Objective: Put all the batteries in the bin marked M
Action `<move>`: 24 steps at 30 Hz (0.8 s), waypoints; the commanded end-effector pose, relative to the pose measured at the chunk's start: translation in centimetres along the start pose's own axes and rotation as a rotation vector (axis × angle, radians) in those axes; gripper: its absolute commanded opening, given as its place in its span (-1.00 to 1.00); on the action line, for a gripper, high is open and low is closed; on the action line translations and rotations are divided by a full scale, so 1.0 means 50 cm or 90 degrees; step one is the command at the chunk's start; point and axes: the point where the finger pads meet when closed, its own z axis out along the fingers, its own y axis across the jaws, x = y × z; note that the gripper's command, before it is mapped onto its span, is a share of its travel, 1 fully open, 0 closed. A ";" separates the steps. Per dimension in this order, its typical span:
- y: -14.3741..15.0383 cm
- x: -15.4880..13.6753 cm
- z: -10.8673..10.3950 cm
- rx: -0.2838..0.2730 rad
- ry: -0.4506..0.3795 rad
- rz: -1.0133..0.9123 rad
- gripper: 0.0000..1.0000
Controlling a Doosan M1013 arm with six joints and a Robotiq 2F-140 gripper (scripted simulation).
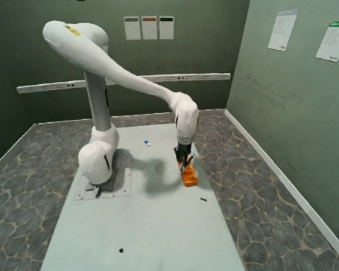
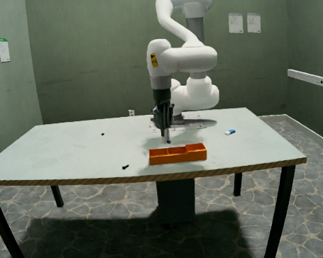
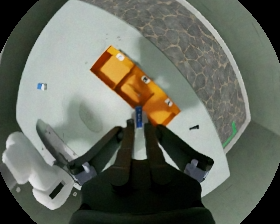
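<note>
My gripper (image 1: 182,167) (image 2: 165,132) (image 3: 139,117) is shut on a blue-and-white battery (image 2: 168,141) (image 3: 138,117) that points down from the fingertips. It hangs above the table, beside the near long wall of the orange bin block (image 1: 190,182) (image 2: 177,159) (image 3: 157,108) in the wrist view, by an end compartment. The block has three compartments and stands flat. Its small white labels cannot be read, so I cannot tell which bin is M. A blue-and-white piece (image 1: 147,143) (image 2: 230,132) (image 3: 42,86), possibly a battery, lies on the table apart from the bins.
A black bolt-like piece (image 1: 203,199) (image 2: 125,166) (image 3: 194,127) lies near the table edge, beyond the bin block's end. A small dark piece (image 1: 121,250) (image 2: 102,134) lies farther off on the table (image 1: 145,231) (image 2: 71,152). The arm's base plate (image 1: 121,187) is on the table's other side.
</note>
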 end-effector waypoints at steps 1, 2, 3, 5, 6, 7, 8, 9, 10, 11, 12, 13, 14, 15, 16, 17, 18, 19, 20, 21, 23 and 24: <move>-0.005 0.037 -0.001 0.001 0.002 -0.076 -0.70; -0.005 0.037 -0.001 0.001 0.002 -0.076 -0.70; -0.007 0.049 -0.001 0.001 0.003 -0.145 -0.70; -0.012 0.072 -0.001 0.001 0.002 -0.175 -0.70; -0.014 0.084 -0.001 0.000 0.002 -0.196 -0.70; -0.016 0.096 -0.001 0.000 0.002 -0.222 -0.70; -0.018 0.108 -0.001 0.000 0.001 -0.247 -0.70; -0.019 0.112 -0.001 0.000 0.001 -0.270 -0.70; -0.019 0.112 -0.001 -0.001 0.001 -0.294 -0.70; -0.019 0.112 -0.001 -0.001 0.001 -0.317 -0.70; -0.019 0.112 -0.001 -0.001 0.001 -0.341 -0.70; -0.019 0.112 -0.001 -0.001 0.000 -0.363 -0.70; -0.019 0.112 -0.001 -0.002 0.000 -0.386 -0.70; -0.019 0.112 -0.001 -0.002 0.000 -0.408 -0.70; -0.019 0.112 -0.001 -0.001 0.000 -0.430 -0.70; -0.019 0.112 -0.001 -0.001 0.000 -0.452 -0.70; -0.019 0.112 -0.001 -0.001 0.000 -0.452 -0.70; -0.019 0.112 -0.001 -0.001 0.000 -0.452 -0.70; -0.019 0.112 -0.001 0.001 0.003 -0.504 -0.70; -0.019 0.112 -0.001 0.001 0.003 -0.504 -0.70; -0.019 0.112 -0.001 0.001 0.003 -0.504 -0.70; -0.019 0.112 -0.001 0.001 0.003 -0.504 -0.70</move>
